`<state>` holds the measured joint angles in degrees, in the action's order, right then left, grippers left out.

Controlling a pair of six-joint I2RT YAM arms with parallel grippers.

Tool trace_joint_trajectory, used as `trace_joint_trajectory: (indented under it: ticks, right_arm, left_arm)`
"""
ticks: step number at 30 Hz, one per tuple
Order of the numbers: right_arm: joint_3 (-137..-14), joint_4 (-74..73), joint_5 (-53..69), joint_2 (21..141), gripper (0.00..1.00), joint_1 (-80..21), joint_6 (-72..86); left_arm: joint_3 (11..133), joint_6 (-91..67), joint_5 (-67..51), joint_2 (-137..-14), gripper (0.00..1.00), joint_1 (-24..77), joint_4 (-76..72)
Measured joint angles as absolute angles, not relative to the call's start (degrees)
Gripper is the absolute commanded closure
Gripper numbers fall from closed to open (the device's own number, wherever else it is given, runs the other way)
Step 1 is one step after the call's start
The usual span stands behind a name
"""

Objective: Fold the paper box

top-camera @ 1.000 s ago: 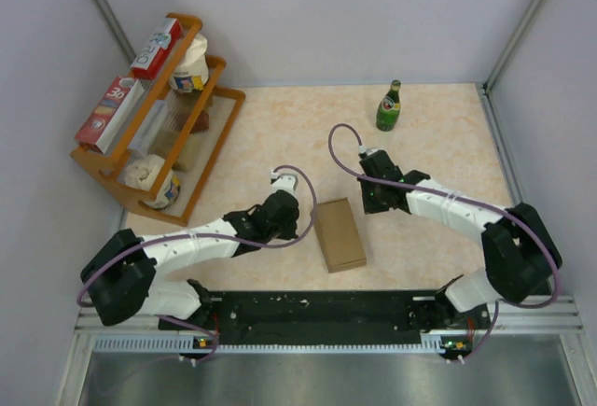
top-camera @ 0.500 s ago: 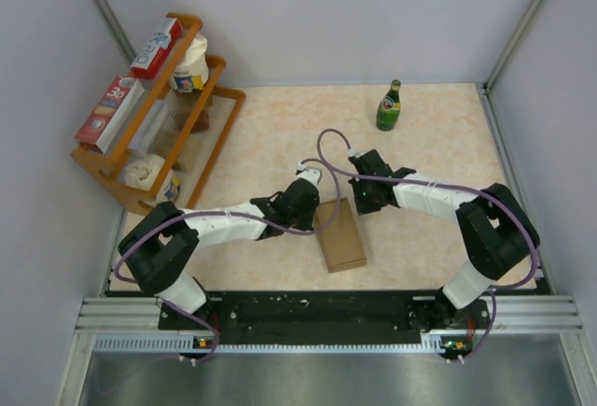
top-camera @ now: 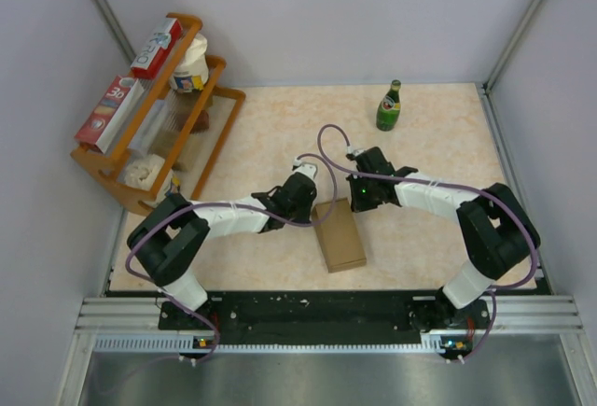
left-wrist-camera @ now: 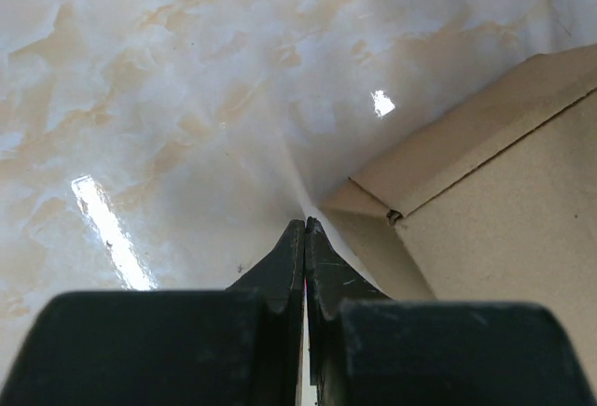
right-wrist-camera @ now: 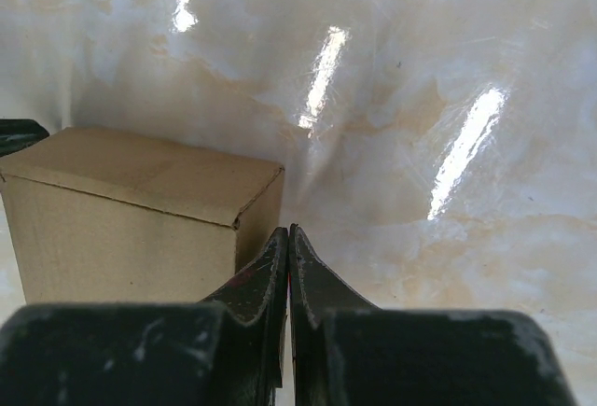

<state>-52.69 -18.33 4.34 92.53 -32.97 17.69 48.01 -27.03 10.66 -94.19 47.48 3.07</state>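
The paper box (top-camera: 340,234) is plain brown cardboard, folded shut, lying flat in the middle of the table. My left gripper (top-camera: 312,208) is shut and empty, its tip at the box's far left corner (left-wrist-camera: 387,212). My right gripper (top-camera: 357,204) is shut and empty, its tip right beside the box's far right corner (right-wrist-camera: 252,203). In the left wrist view the closed fingertips (left-wrist-camera: 305,229) sit just left of the box edge. In the right wrist view the closed fingertips (right-wrist-camera: 287,234) sit just right of the box. No white label shows.
A green bottle (top-camera: 388,106) stands at the back right. An orange wooden rack (top-camera: 159,117) at the left holds red-and-white cartons (top-camera: 110,112) and white tubs. The side walls border the marbled tabletop (top-camera: 438,145).
Both arms have swung in toward the box from either side. The left gripper moved right and the right gripper moved left, so both tips now sit at the box's far corners. The box has not moved.
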Motion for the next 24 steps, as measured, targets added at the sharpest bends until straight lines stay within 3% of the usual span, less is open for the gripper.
trace_joint_trajectory:
  ticks: [24]
  right_arm:
    - [-52.49,-18.22,10.87,92.53,1.00,-31.86,19.25]
  left_arm:
    - [50.81,-27.57,5.54,-97.91,1.00,46.37,1.45]
